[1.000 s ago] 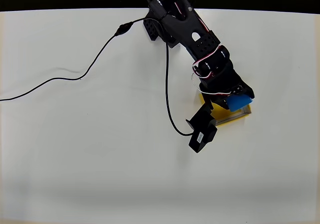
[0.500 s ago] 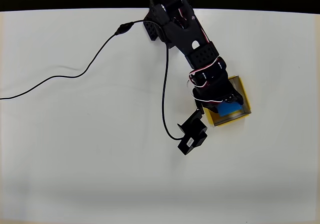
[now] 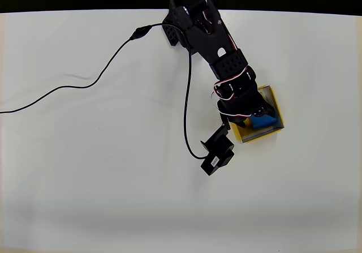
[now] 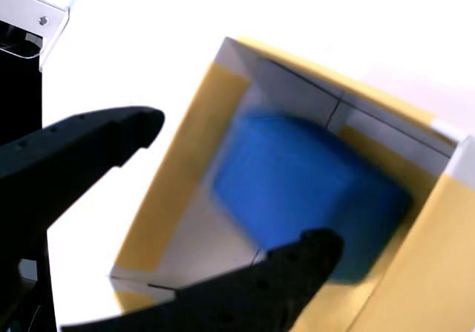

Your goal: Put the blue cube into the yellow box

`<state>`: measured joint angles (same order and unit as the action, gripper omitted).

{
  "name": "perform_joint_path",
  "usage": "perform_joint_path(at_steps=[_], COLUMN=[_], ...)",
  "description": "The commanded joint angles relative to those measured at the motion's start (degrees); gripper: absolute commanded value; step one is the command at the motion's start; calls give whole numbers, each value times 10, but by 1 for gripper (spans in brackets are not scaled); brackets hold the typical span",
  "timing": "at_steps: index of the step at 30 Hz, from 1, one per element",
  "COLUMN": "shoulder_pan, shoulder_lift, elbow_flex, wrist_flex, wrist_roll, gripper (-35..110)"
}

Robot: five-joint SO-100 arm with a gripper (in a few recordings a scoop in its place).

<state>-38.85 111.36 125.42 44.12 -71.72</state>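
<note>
The blue cube lies inside the yellow box, slightly blurred in the wrist view. My gripper is open above it, one black finger over the box's left wall and the other finger at the box's near side; neither touches the cube. In the overhead view the blue cube shows in the yellow box at the right of the table, partly covered by the black arm, with the gripper right beside it.
A black cable runs across the white table from the left edge to the arm's base. A second cable loops to the wrist camera block just left of the box.
A second ago the cube hung in the gripper over the box's right side. The arm has come down a little, the jaws have let go, and the cube now rests in the box.
</note>
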Motion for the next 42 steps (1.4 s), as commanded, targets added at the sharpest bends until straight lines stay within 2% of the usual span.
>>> perform_joint_path(at_steps=[1,8,14,20,28,42], shoulder_pan=[-12,4,79,180,271,347], shoulder_lift=[31,99,164,230,357,619], elbow_flex=[-19,-58,-76,8,215,511], wrist_flex=[1,1,-32,-113,-178,-83], wrist_roll=[-15,-55,-88,-115,-145,-167], gripper=[42,38,36,33,31,31])
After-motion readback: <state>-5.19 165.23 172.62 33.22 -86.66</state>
